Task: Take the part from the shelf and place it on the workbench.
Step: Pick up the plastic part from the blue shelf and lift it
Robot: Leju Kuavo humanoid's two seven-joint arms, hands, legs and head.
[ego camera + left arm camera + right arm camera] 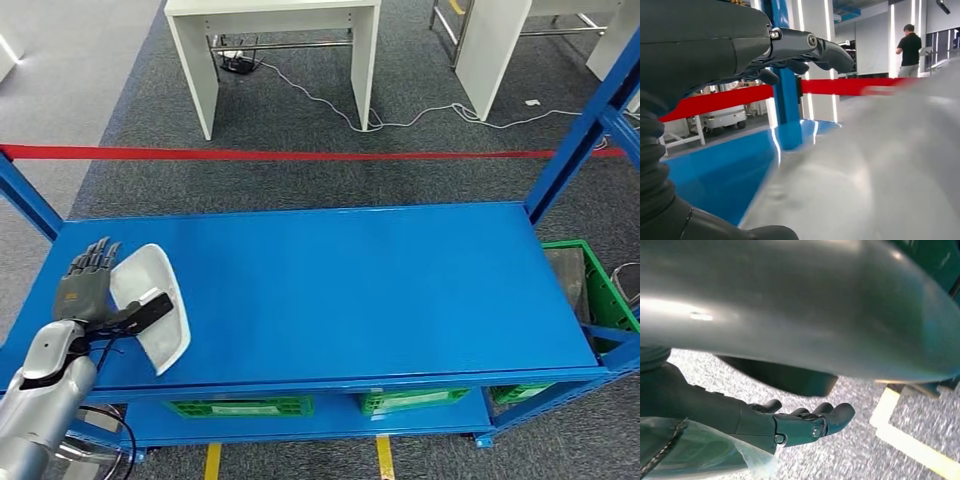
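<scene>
From the head view, the left hand [84, 285] held the white part [155, 305] at the near left end of the blue workbench [362, 290], thumb clamped over it and fingers behind its rim. The part looked like a light, stiff moulded shell, probably slick, so I'd grab it by the edge.

Left wrist view: the part [874, 175] was a pale blur up close, under dark fingers [821, 47].

Right wrist view: the right hand [798, 425] hung over carpet, fingers loosely apart, holding nothing.

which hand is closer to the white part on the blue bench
Left. The left hand grips the white part at the blue workbench's left end. The right hand hangs over grey carpet, fingers apart, holding nothing.
</scene>
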